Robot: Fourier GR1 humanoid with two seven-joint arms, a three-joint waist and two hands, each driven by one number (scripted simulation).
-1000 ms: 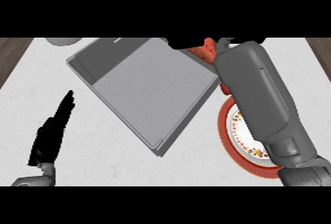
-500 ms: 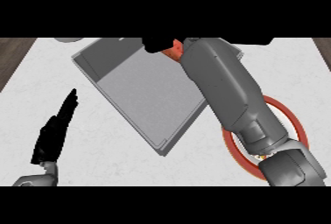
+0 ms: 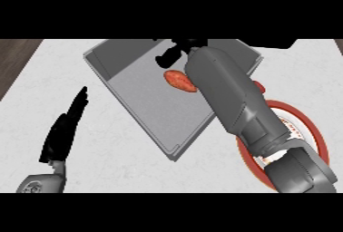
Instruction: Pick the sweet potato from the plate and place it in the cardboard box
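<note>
The reddish-orange sweet potato (image 3: pixel 177 80) lies inside the grey box (image 3: pixel 144 106), near its middle, partly hidden by my right forearm. My right hand (image 3: pixel 175 50) hovers just beyond it over the box, fingers relaxed and open, with a small gap to the potato. The red-rimmed plate (image 3: pixel 313 129) sits at the right, mostly covered by my right arm. My left hand (image 3: pixel 64 131) rests open on the counter at the left, fingers straight.
The box lies at an angle across the middle of the white marble counter (image 3: pixel 114 158). The counter's left edge (image 3: pixel 21 68) meets dark flooring at the upper left. A dark object (image 3: pixel 275 43) sits at the top right.
My right arm swung left from the plate over the box. The sweet potato, earlier held at the hand, now sits apart from the fingers inside the box. The left hand stayed still.
</note>
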